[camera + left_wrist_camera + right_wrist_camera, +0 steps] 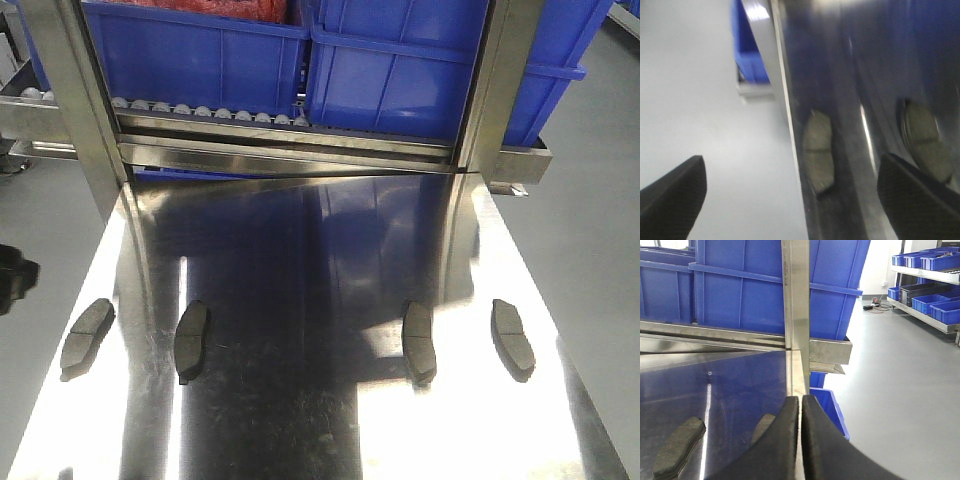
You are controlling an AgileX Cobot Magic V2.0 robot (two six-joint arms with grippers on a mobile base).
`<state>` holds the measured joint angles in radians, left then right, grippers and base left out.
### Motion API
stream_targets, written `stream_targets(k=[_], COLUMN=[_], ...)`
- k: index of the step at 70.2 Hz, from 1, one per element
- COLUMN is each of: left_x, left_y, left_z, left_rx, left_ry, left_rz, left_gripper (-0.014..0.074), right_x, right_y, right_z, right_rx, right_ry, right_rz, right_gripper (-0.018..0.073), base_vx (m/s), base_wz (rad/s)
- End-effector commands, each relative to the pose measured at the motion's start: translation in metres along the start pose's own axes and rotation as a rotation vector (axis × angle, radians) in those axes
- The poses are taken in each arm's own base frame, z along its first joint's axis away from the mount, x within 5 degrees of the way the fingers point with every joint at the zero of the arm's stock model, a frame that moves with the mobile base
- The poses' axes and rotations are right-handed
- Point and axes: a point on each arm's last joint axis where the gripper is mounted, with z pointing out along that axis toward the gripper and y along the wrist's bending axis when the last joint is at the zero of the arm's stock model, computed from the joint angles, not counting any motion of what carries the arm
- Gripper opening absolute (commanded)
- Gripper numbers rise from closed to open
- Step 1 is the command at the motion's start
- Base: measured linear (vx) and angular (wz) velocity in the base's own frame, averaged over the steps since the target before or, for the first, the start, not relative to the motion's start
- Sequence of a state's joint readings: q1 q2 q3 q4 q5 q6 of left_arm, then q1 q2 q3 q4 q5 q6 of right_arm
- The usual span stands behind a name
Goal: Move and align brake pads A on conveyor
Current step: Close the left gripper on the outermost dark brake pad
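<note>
Closest in, the left claw (792,172) is spread wide with nothing between its two black fingers (675,200). It hangs over the left edge of the steel table (300,420), one finger above the grey floor (705,100) and the other above the shiny top. The right claw (800,440) is closed tight, its fingers pressed flat against each other and holding nothing, near the table's right edge.

The four brake pads (191,341) lie flat on the steel table in a loose row across its near half, none touching another. The outer left pad (88,338) sits just inside the left edge and the outer right pad (513,336) near the right edge. The inner right pad (419,342) lies beside the outer right one, with a wide bare gap in the middle of the row. The pads are not parallel; each pair leans in at the top. The left wrist view is blurred but shows two pads (818,152) ahead of the open fingers. In the right wrist view one pad (679,447) is clear and a second is partly hidden behind a finger.

Past the pads the table runs to a steel rail (290,150) between two upright posts (70,90). Behind it is a line of small rollers (200,110) carrying blue bins (400,70), the left one holding something red. Farther right, shelves (930,285) hold more blue bins
</note>
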<state>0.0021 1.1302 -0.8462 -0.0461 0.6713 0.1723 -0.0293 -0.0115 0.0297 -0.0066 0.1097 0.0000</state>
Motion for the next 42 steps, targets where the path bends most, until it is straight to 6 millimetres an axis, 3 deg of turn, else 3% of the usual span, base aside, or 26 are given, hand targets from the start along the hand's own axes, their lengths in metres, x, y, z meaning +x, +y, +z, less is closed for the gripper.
stream_targets(k=[1,20,42], left_x=[-0.018,-0.029,-0.037], left_y=[-0.004,-0.004,-0.002], left_z=[0.015,0.087,0.127], left_rx=[0.054,0.118,0.133], left_ry=[0.031,0.318,0.418], left_rz=[0.011,-0.019,-0.020], left_gripper=[0.0627,0.0620,0.0596], right_x=[-0.002,-0.002,-0.002], right_y=[0.000,0.000,0.000], right_z=[0.000,0.000,0.000], right_rx=[-0.001,-0.001,-0.001], right_ry=[-0.068,-0.068,-0.068], right_rz=[-0.017,-0.017,-0.017], right_gripper=[-0.0003,-0.0003,-0.0003], base_vx=[0.00,0.00,0.00], base_wz=[0.00,0.00,0.00])
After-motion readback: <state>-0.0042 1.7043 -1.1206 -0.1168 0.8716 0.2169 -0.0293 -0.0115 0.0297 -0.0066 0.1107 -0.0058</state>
